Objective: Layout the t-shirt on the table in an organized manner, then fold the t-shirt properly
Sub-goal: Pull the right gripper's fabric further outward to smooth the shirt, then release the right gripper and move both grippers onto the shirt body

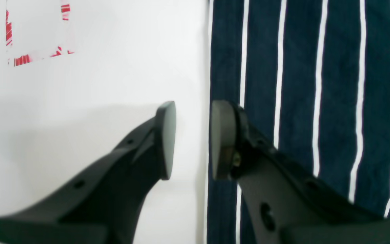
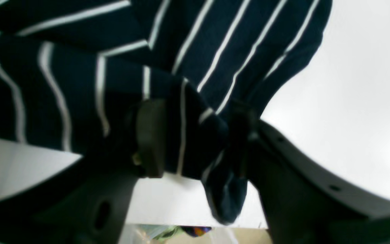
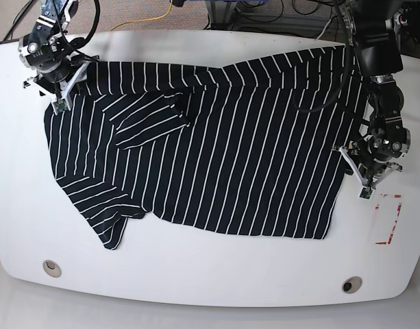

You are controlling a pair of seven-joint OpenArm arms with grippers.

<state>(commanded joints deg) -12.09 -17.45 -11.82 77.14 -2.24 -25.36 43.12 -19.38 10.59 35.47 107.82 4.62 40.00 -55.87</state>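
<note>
— Grippers first, please: how does the left gripper (image 1: 192,140) stand?

— Its two black fingers (image 1: 166,139) are parted, with a clear gap between the pads, and nothing sits in this gap. One finger is above the bare white table (image 1: 90,112), the other is above the edge of the t-shirt (image 1: 317,84). So this gripper straddles the straight hem, released. Whether the pads touch the cloth, the wrist view does not tell.

— And the right gripper (image 2: 196,139)?

— This one is open over the t-shirt (image 2: 195,128). A bunched fold of the dark striped cloth is loose between both fingers, and a small tail of it lies under them.

— Where does the t-shirt lie?

— In the base view the t-shirt (image 3: 216,151) lies spread over the middle of the table (image 3: 196,267), mostly flat. One sleeve is folded over the body, and the corner near the right gripper (image 3: 55,86) is wrinkled. The left gripper (image 3: 371,175) is at the opposite side edge of the cloth, near the red rectangular mark (image 3: 388,219).

— Something else on the table?

— Two small round metal holes (image 3: 52,268) near the front edge, apart from the cloth.
</note>
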